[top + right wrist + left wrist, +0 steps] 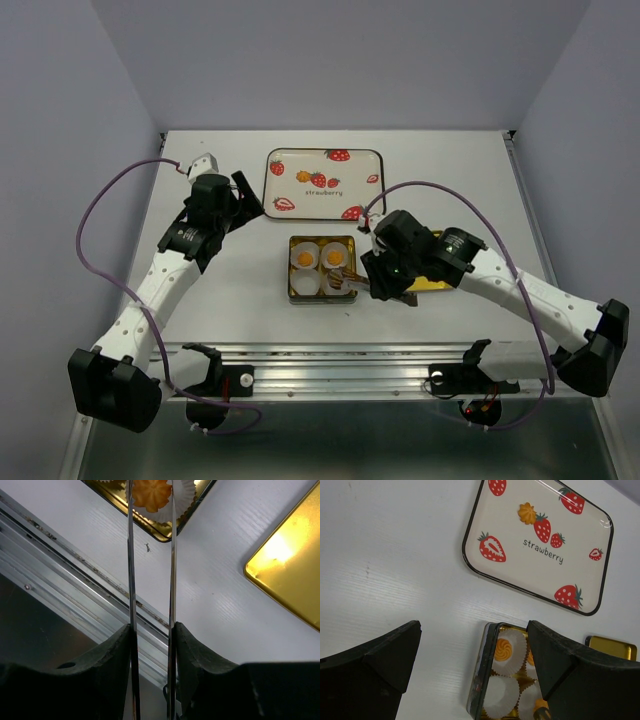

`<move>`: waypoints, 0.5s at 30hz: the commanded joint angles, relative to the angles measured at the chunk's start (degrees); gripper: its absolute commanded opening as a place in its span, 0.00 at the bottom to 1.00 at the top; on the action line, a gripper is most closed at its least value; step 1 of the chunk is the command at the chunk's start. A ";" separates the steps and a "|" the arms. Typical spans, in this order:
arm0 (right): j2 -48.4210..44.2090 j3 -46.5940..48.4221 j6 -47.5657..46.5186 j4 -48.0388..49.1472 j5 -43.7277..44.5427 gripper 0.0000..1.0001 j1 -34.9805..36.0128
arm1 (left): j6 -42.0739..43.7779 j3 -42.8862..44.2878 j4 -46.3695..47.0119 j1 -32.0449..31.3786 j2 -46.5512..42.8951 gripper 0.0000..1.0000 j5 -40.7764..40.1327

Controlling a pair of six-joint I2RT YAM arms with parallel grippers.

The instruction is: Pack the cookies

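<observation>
My right gripper [150,630] is clamped on the tongs [131,570], and their tips pinch a cookie [151,492] over a cup [184,495] in the tin [291,270] — I judge this the placing step. Next I'd ease the tongs apart, then fetch the cookie on the tray [526,513] — my left gripper [472,650] hangs apart, holding nothing.

Between the right gripper's [152,630] black fingers [107,652] run shiny silver tongs [131,570], with an orange-yellow cookie [151,492] over a white pleated paper cup [186,495] at their tips and a bright gold lid [287,575] off to one side. Beyond the left gripper's [473,627] black fingers [385,665] lies a cream tray [507,522], black-rimmed, printed with red, green-leafed strawberries [492,550].
</observation>
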 commanded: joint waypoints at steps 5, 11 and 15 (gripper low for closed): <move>1.92 1.22 -1.57 3.10 0.52 0.43 1.07 | 0.30 0.00 0.81 -0.30 -0.47 0.99 -1.58; 3.23 2.01 -2.62 3.10 0.70 0.45 1.07 | 0.30 0.27 0.37 -0.30 -0.82 0.99 -2.02; 3.85 2.28 -2.89 3.46 1.75 0.45 1.07 | 0.30 0.27 0.20 -0.39 -1.08 0.99 -2.20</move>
